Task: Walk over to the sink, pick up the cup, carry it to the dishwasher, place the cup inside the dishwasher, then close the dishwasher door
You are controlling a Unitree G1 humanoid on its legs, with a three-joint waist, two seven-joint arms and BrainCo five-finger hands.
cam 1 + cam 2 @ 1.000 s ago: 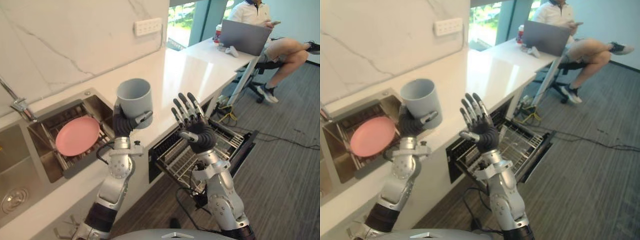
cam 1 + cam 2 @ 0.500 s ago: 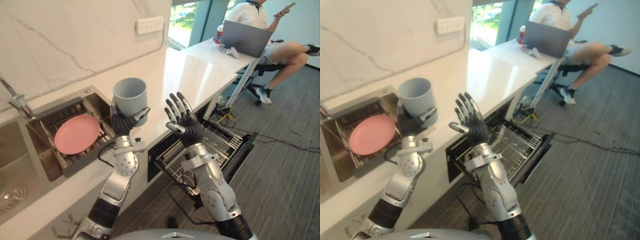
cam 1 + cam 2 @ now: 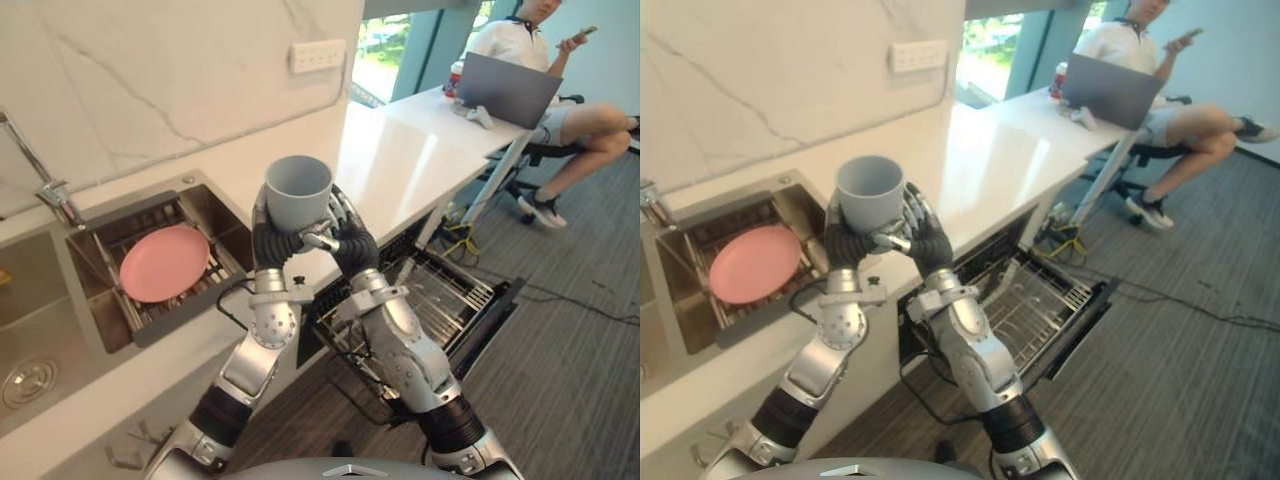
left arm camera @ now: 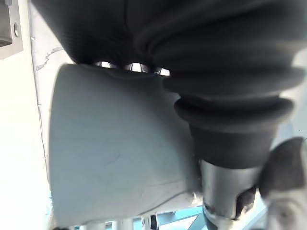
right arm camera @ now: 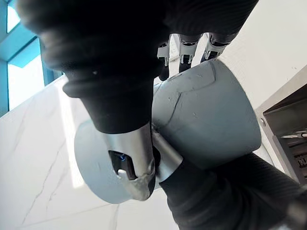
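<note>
Your left hand (image 3: 272, 243) is wrapped round the lower part of the grey cup (image 3: 298, 190), its fingers (image 4: 136, 68) curled tight against the cup's wall in the left wrist view; your right hand (image 3: 352, 247) is closed on the same cup from the other side, its fingers (image 5: 186, 48) hooked over the far wall and its thumb lying across the near one in the right wrist view; so you have the cup gripped in both hands at once, the two hands close against each other below the rim. The cup stands upright, mouth up; it is held in the air to the right of the sink (image 3: 222, 215), above the front edge of the white bench (image 3: 400, 160). In the sink's right basin a pink plate (image 3: 163, 263) lies on a wire rack (image 3: 205, 285); the tap (image 3: 50, 185) stands at the sink's back left. Under the bench, right of the sink and lower than the cup, the dishwasher (image 3: 318, 322) has its door (image 3: 497, 318) dropped open and its wire basket (image 3: 445, 285) pulled out over it. On the wall to the right of the sink sits a white socket strip (image 3: 318, 55); well beyond the sink, at the bench's far end, a person (image 3: 535, 45) sits behind a grey laptop (image 3: 515, 88), phone (image 3: 583, 33) in hand.
</note>
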